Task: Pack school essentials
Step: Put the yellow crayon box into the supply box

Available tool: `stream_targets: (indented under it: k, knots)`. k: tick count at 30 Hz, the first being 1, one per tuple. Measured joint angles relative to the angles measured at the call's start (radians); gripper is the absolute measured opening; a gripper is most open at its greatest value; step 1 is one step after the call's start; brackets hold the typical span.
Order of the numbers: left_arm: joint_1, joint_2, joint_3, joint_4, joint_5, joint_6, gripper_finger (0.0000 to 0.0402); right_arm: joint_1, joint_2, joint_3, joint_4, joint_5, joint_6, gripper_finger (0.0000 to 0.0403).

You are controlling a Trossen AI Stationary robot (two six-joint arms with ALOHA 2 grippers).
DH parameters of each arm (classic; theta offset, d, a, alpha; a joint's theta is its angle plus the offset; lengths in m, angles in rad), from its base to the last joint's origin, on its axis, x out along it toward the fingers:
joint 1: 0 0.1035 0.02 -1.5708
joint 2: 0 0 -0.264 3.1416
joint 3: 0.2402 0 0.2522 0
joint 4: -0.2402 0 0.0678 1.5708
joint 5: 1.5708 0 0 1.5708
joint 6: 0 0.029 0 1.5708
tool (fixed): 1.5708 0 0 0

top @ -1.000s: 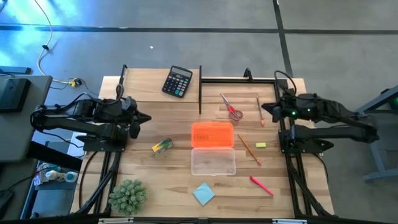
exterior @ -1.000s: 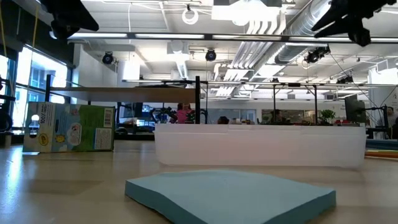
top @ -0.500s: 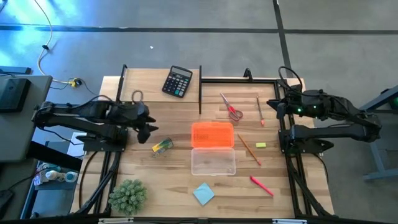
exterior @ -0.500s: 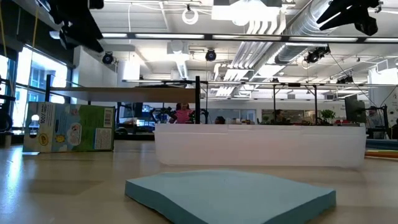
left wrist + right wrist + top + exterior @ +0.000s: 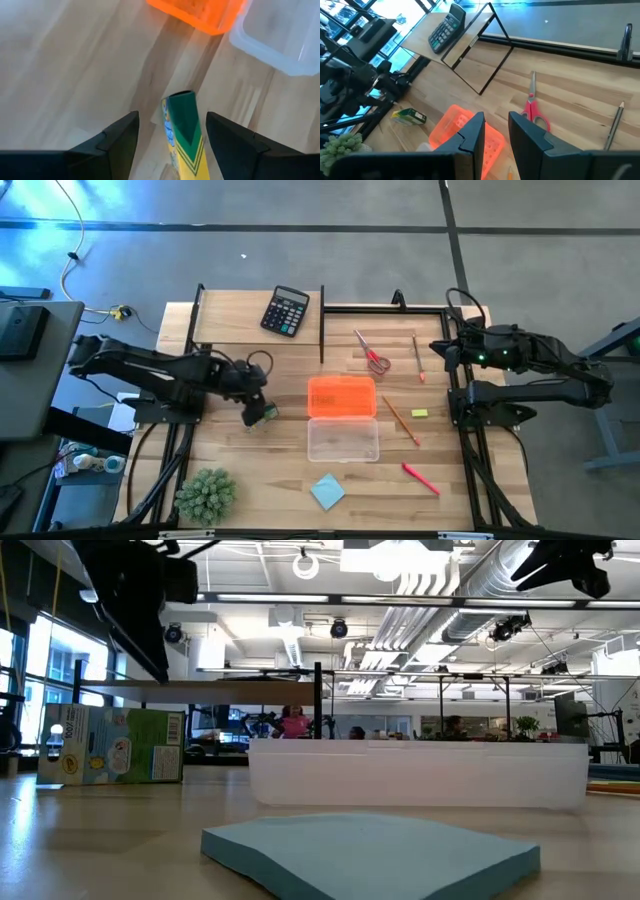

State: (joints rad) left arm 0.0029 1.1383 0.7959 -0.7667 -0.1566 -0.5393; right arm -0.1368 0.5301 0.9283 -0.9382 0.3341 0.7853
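**Left gripper poised over the crayon pack, fingers apart**

The left gripper (image 5: 262, 409) has its arm stretched across the left half of the table (image 5: 230, 470) and sits right over the crayon pack (image 5: 262, 414). In the left wrist view its two fingers (image 5: 116, 138) are spread wide, one on each side of the green and yellow pack (image 5: 185, 135), without visibly touching it. The pack lies flat on the wood, just beside the left edge of the orange lid (image 5: 341, 396) of the open pencil case.

The clear tray (image 5: 343, 440) of that case lies right next to the orange lid, on its front side, near the middle of the table.

The right gripper (image 5: 437, 351) hangs above the right edge of the table. Its fingers (image 5: 471, 132) are slightly apart and hold nothing.

The scissors (image 5: 372, 354) lie behind the case, toward the back edge. The pencil (image 5: 418, 355) lies just to the right of them. A second pencil (image 5: 400, 420) lies slanted to the right of the case, with the yellow eraser (image 5: 419, 413) close beside it. The red pen (image 5: 421, 477) lies near the front right corner. The blue note pad (image 5: 327, 491) lies by the front edge, in front of the clear tray.

The calculator (image 5: 285, 311) sits at the back edge, and the plant (image 5: 205, 495) stands at the front left corner.
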Motion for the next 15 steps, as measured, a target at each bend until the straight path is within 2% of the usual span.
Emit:
stream_targets:
  k: [15]
  knots:
    - [-0.037,0.171,0.000,0.065,0.016,-0.037,0.0223,0.000,0.000,0.000,-0.016,0.000,0.000,0.0078]
